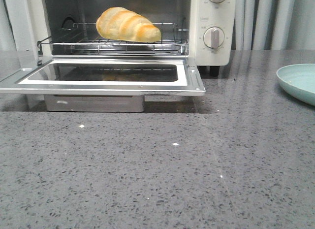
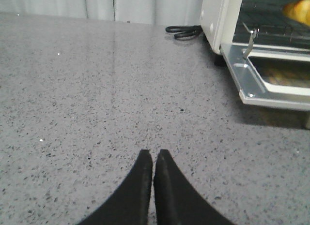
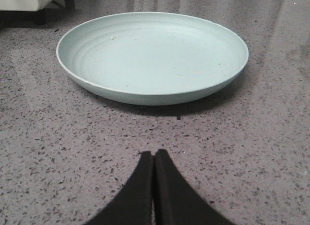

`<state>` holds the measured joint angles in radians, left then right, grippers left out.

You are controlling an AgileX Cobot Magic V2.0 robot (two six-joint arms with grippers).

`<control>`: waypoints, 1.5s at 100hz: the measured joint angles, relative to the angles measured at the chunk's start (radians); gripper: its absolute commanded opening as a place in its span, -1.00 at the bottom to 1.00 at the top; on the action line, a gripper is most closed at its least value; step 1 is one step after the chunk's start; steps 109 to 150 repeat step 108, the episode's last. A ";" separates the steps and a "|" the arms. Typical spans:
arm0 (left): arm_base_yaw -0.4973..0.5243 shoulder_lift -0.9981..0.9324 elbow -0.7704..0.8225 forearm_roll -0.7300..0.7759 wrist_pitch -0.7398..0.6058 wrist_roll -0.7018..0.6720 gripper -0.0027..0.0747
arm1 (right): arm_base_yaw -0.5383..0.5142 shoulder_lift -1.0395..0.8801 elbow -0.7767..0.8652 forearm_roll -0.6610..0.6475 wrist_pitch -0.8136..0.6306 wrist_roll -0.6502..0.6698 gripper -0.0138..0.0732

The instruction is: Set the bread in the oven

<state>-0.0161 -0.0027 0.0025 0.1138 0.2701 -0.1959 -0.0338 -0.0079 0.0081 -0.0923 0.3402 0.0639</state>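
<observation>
The bread (image 1: pixel 128 24) lies on the wire rack (image 1: pixel 113 42) inside the oven (image 1: pixel 211 27), lengthwise across the opening, its tapered end toward the knob side. I judge it light and soft under a thin crust: squeeze hard and it would dent or crumble, while the ridged crust should give decent friction. If I had to take it again, I would close across its thick middle, gently, and not at the tapered tip, where it could swing or tear.

The drop-down door (image 1: pixel 103 74) lies flat and open, its glass pane facing up, so by my reckoning the loaf is placed and only the door is left, if that is wanted.

Both my jaws are pressed together and hold nothing. My left jaws (image 2: pixel 153 159) hang over bare counter (image 2: pixel 97 89), well apart from the oven's open door. My right jaws (image 3: pixel 153 159) hang near a pale green plate (image 3: pixel 150 55), which carries nothing.

The front view alone shows the whole loaf and two knobs (image 1: pixel 213 37), but neither of my arms. The left wrist view catches only a golden sliver of the loaf at its edge, yet it shows the door's hinge arm (image 2: pixel 249 41) and a black cable (image 2: pixel 183 31) by the oven's side. Only the right wrist view shows the whole plate; the front view cuts it at the frame.
</observation>
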 measured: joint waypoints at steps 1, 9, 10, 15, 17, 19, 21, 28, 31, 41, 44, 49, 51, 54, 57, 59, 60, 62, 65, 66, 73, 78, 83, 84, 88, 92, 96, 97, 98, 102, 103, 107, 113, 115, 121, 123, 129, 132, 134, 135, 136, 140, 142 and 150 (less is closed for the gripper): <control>0.000 0.000 0.000 0.000 0.005 0.000 -0.99 | 0.000 0.000 0.000 0.000 0.000 0.000 -0.86; 0.000 0.000 0.000 0.004 0.022 0.009 -0.99 | 0.000 0.000 0.000 0.000 0.000 0.000 -0.86; 0.000 0.000 0.000 0.004 0.022 0.009 -0.99 | 0.000 0.000 0.000 0.000 0.000 0.000 -0.86; 0.000 0.000 0.000 0.004 0.038 0.010 -0.99 | 0.000 0.000 0.000 0.000 0.000 0.000 -0.86; 0.000 0.000 0.000 0.004 0.043 0.010 -0.99 | 0.000 0.000 0.000 0.000 0.000 0.000 -0.86; 0.000 0.000 0.000 0.004 0.050 0.010 -0.99 | 0.000 0.000 0.000 0.000 0.000 0.000 -0.86; 0.000 0.000 0.000 0.006 0.054 0.010 -0.99 | 0.000 0.000 0.000 0.000 0.000 0.000 -0.86; 0.000 0.000 0.000 0.006 0.061 0.013 -0.99 | 0.000 0.000 0.000 0.000 0.000 0.000 -0.86; 0.000 0.000 0.000 0.007 0.063 0.013 -0.99 | 0.000 0.000 0.000 0.000 0.000 0.000 -0.86; 0.000 0.000 0.000 0.011 0.063 0.014 -0.99 | 0.000 0.000 0.000 0.000 0.000 0.000 -0.86; 0.000 0.000 0.000 0.011 0.063 0.014 -0.99 | 0.000 0.000 0.000 0.000 0.000 0.000 -0.86; 0.000 0.000 0.000 0.011 0.063 0.014 -0.99 | 0.000 0.000 0.000 0.000 0.000 -0.002 -0.86; 0.000 0.000 0.000 0.011 0.063 0.014 -0.99 | 0.000 0.000 0.000 0.000 0.000 -0.002 -0.86; 0.000 0.000 0.000 0.011 0.063 0.014 -0.99 | 0.000 0.000 0.000 0.000 0.000 -0.002 -0.86; 0.000 0.000 0.000 0.011 0.063 0.014 -0.99 | 0.000 0.000 0.000 0.000 0.000 -0.002 -0.86; 0.000 0.000 0.000 0.011 0.063 0.016 -0.99 | 0.000 0.000 0.000 0.000 0.000 -0.002 -0.86; 0.000 0.000 0.000 0.011 0.063 0.015 -0.99 | 0.000 0.000 0.000 0.000 0.000 -0.002 -0.86; 0.000 0.000 0.000 0.011 0.063 0.015 -0.99 | 0.000 0.000 0.000 0.000 0.000 -0.002 -0.86; 0.000 0.000 0.000 0.011 0.063 0.015 -0.99 | 0.000 0.000 0.000 0.000 0.000 -0.002 -0.86; 0.000 0.000 0.000 0.011 0.063 0.015 -0.99 | 0.000 0.000 0.000 0.000 0.000 -0.002 -0.86; 0.000 0.000 0.000 0.011 0.063 0.015 -0.99 | 0.000 0.000 0.000 0.000 0.000 -0.002 -0.86; 0.000 0.000 0.000 0.011 0.063 0.015 -0.99 | 0.000 0.000 0.000 0.000 0.000 -0.002 -0.86; 0.000 0.000 0.000 0.011 0.063 0.015 -0.99 | 0.000 0.000 0.000 0.000 0.000 -0.002 -0.86; 0.000 0.000 0.000 0.011 0.063 0.015 -0.99 | 0.000 0.000 0.000 0.000 0.000 -0.002 -0.86; 0.000 0.000 0.000 0.011 0.063 0.015 -0.99 | 0.000 0.000 0.000 0.000 0.000 -0.002 -0.86; 0.000 0.000 0.000 0.011 0.063 0.015 -0.99 | 0.000 0.000 0.000 0.000 0.000 -0.002 -0.86; 0.000 0.000 0.000 0.011 0.063 0.015 -0.99 | 0.000 0.000 0.000 0.000 0.000 -0.002 -0.86; 0.000 0.000 0.000 0.011 0.063 0.015 -0.99 | 0.000 0.000 0.000 0.000 0.000 -0.002 -0.86; 0.000 0.000 0.000 0.011 0.063 0.015 -0.99 | 0.000 0.000 0.000 0.000 0.000 -0.002 -0.86; 0.000 0.000 0.000 0.011 0.063 0.015 -0.99 | 0.000 0.000 0.000 0.000 0.000 -0.002 -0.86; 0.000 0.000 0.000 0.011 0.063 0.015 -0.99 | 0.000 0.000 0.000 0.000 0.000 -0.002 -0.86; 0.000 0.000 0.000 0.011 0.063 0.015 -0.99 | 0.000 0.000 0.000 0.000 0.000 -0.002 -0.86; 0.000 0.000 0.000 0.011 0.063 0.015 -0.99 | 0.000 0.000 0.000 0.000 0.000 -0.002 -0.86; 0.000 0.000 0.000 0.011 0.063 0.015 -0.99 | 0.000 0.000 0.000 0.000 0.000 -0.002 -0.86; 0.000 0.000 0.000 0.011 0.063 0.015 -0.99 | 0.000 0.000 0.000 0.000 0.000 -0.002 -0.86; 0.000 0.000 0.000 0.011 0.063 0.015 -0.99 | 0.000 0.000 0.000 0.000 0.000 -0.002 -0.86; 0.000 0.000 0.000 0.011 0.063 0.015 -0.99 | 0.000 0.000 0.000 0.000 0.000 -0.002 -0.86; 0.000 0.000 0.000 0.011 0.063 0.015 -0.99 | 0.000 0.000 0.000 0.000 0.000 -0.002 -0.86; 0.000 0.000 0.000 0.011 0.063 0.015 -0.99 | 0.000 0.000 0.000 0.000 0.000 -0.002 -0.86; 0.000 0.000 0.000 0.011 0.063 0.015 -0.99 | 0.000 0.000 0.000 0.000 0.000 -0.002 -0.86; 0.000 0.000 0.000 0.011 0.063 0.015 -0.99 | 0.000 0.000 0.000 0.000 0.000 -0.002 -0.86; 0.000 0.000 0.000 0.011 0.063 0.015 -0.99 | 0.000 0.000 0.000 0.000 0.000 -0.002 -0.86; 0.000 0.000 0.000 0.011 0.063 0.015 -0.99 | 0.000 0.000 0.000 0.000 0.000 -0.002 -0.86; 0.000 0.000 0.000 0.011 0.063 0.015 -0.99 | 0.000 0.000 0.000 0.000 0.000 -0.002 -0.86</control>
